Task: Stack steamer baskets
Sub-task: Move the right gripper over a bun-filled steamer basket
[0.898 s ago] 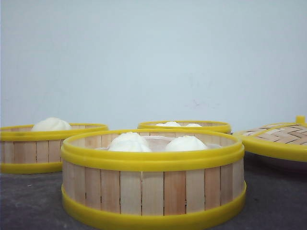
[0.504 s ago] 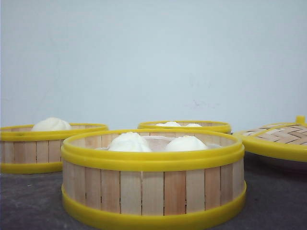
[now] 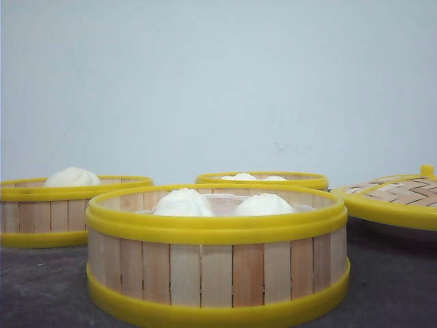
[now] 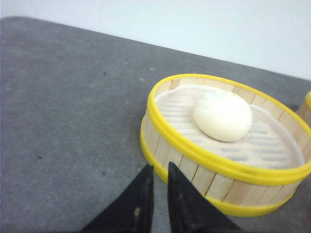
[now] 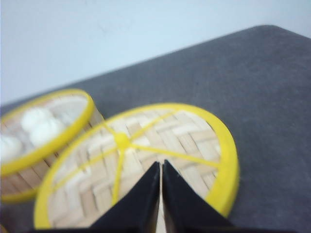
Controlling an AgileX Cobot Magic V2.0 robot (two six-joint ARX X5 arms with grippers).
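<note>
All three steamer baskets sit apart on the grey table, none stacked yet. The left gripper hangs with its two dark fingers nearly together, only a thin slit between them and nothing in it; just ahead of the tips and slightly to one side is the left steamer basket, its lower yellow rim close by the fingertips but seemingly not touched, a single white bun lying on its liner. The right gripper has its fingers pressed almost shut and empty, poised above the woven lid, the tips near its central yellow knob; beyond the lid, farther from the claw, lies the far steamer basket with buns. From the front, the near steamer basket stands in the middle, holding two buns. These baskets look light and stiff; the smooth plastic rims may be slippery, and the loose buns would roll if a basket tipped. The best hold is probably across the wall at the top rim, one finger inside and one outside, lifting level; the fingers would have to spread much wider first.
</note>
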